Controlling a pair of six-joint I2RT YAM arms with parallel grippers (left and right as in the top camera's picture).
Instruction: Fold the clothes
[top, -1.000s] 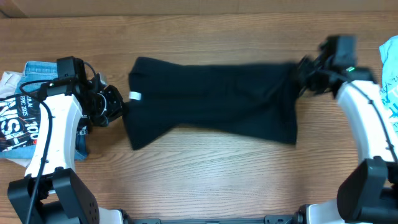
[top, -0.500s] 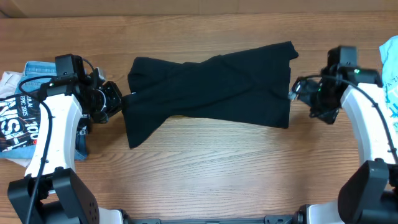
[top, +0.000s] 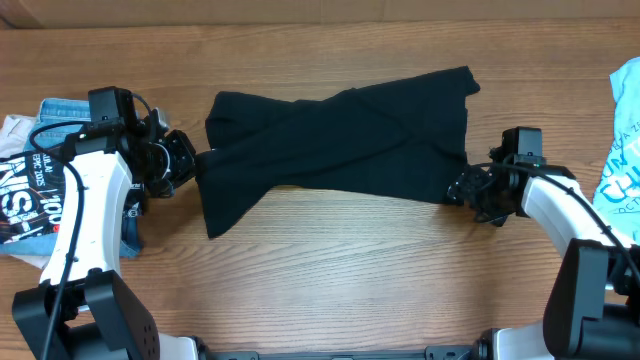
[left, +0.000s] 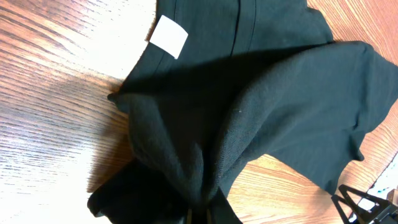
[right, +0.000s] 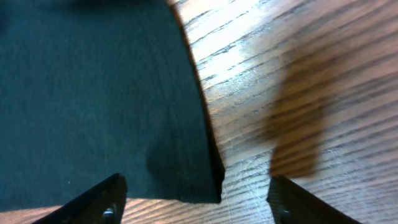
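a black garment (top: 340, 145) lies spread across the centre of the frame, creased, with a diagonal fold crossing its middle. its left end is gathered into a tight bunch, and a white label (left: 169, 36) shows beside that. its lower right corner lies flat.

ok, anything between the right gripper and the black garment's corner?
Nothing visible. The right gripper is open right at the black garment corner, with only bare table beside it.

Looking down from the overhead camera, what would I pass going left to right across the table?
Printed clothes pile → left jaws → black garment → right jaws → pale blue cloth.
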